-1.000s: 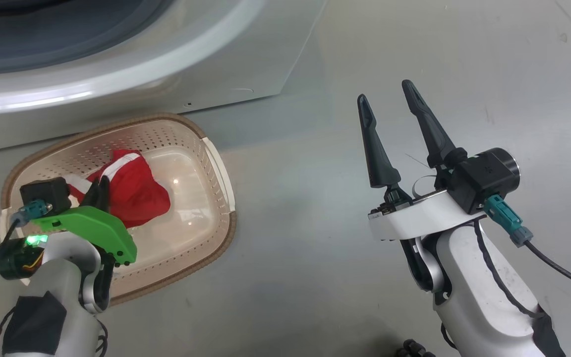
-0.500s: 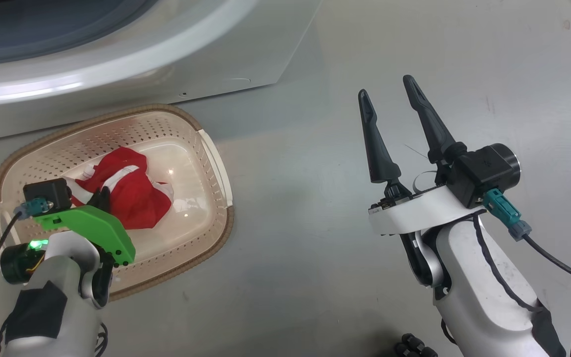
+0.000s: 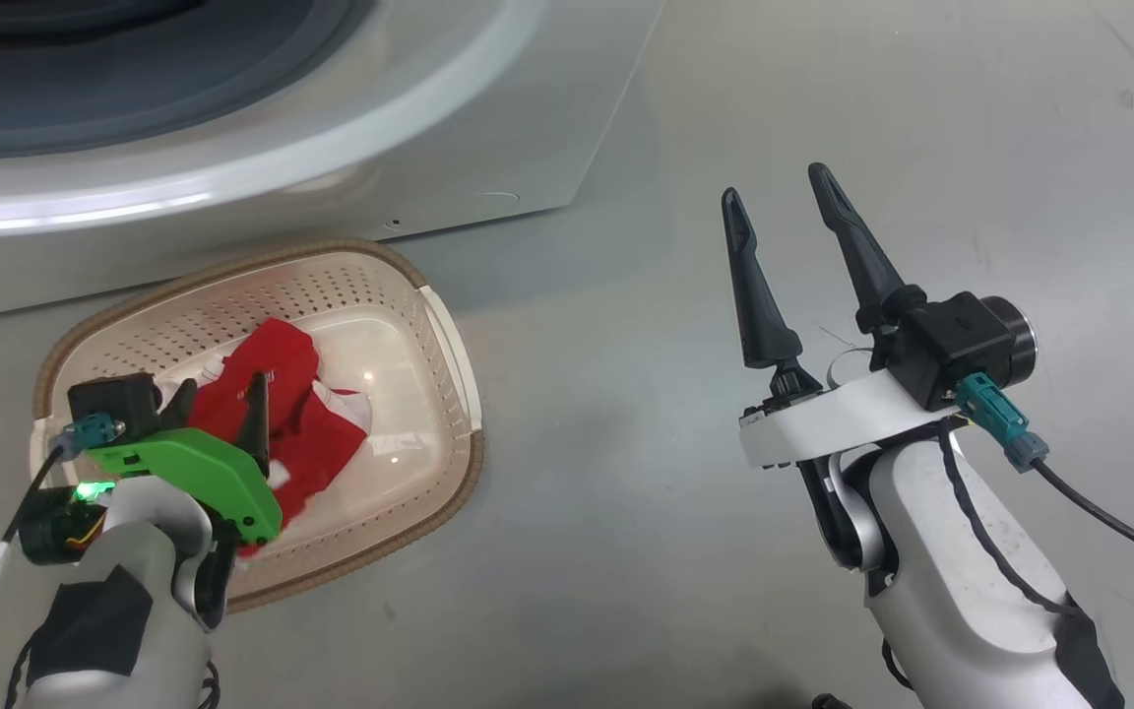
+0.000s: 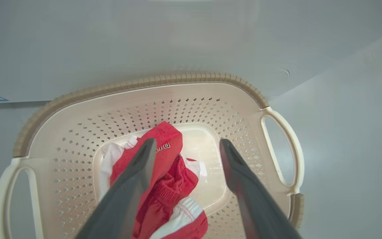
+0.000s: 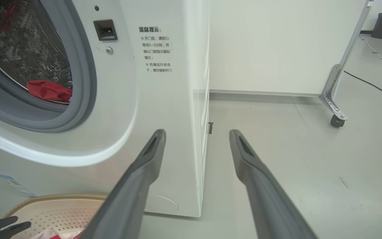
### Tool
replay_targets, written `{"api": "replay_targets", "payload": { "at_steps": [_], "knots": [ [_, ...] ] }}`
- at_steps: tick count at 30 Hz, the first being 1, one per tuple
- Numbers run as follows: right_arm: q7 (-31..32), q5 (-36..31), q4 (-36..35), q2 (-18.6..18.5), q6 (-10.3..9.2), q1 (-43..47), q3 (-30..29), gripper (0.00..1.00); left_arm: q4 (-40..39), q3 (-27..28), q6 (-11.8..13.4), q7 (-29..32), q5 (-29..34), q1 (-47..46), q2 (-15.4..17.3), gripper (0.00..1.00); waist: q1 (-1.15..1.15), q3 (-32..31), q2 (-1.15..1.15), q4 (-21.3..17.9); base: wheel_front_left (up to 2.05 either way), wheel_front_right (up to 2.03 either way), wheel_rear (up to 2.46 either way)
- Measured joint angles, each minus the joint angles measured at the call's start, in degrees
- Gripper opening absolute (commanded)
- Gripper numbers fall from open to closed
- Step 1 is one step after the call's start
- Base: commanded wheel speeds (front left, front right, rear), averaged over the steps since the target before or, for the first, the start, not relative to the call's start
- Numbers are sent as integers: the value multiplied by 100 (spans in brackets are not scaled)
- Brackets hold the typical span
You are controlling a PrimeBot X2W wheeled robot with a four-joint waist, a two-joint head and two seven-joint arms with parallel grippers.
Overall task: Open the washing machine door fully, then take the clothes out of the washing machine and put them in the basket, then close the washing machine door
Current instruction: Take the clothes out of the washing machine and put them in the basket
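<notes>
Cream plastic basket [image 3: 331, 286] at lower left of the head view, on the floor just beside the white washing machine [image 3: 331, 128]. Red-and-white clothes [image 3: 282, 394] bunched inside. Left gripper [image 3: 220, 387] over them, jaws spread, gripping nothing. Right wrist view, upper left: red garment [image 5: 48, 90] in the drum. Grey floor [image 3: 626, 443], smooth, lightly scuffed. Right gripper [image 3: 774, 184] mid-right, jaws wide, empty. Far right: white wall [image 5: 277, 43], castored metal frame [image 5: 338, 83], black cable [image 5: 376, 88].
</notes>
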Motion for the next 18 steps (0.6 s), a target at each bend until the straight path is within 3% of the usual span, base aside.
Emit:
{"api": "replay_targets", "payload": {
  "at_steps": [10,18],
  "knots": [
    [0,-35,266,0,-1,270,-176,100,-57,-11,-103,-825,27,14,-63,100,0,-460,0,206,0,0,0],
    [0,-65,368,1,0,472,-281,100,-483,-2,-130,-927,134,71,-118,100,0,-912,0,382,0,0,0]
  ]
}}
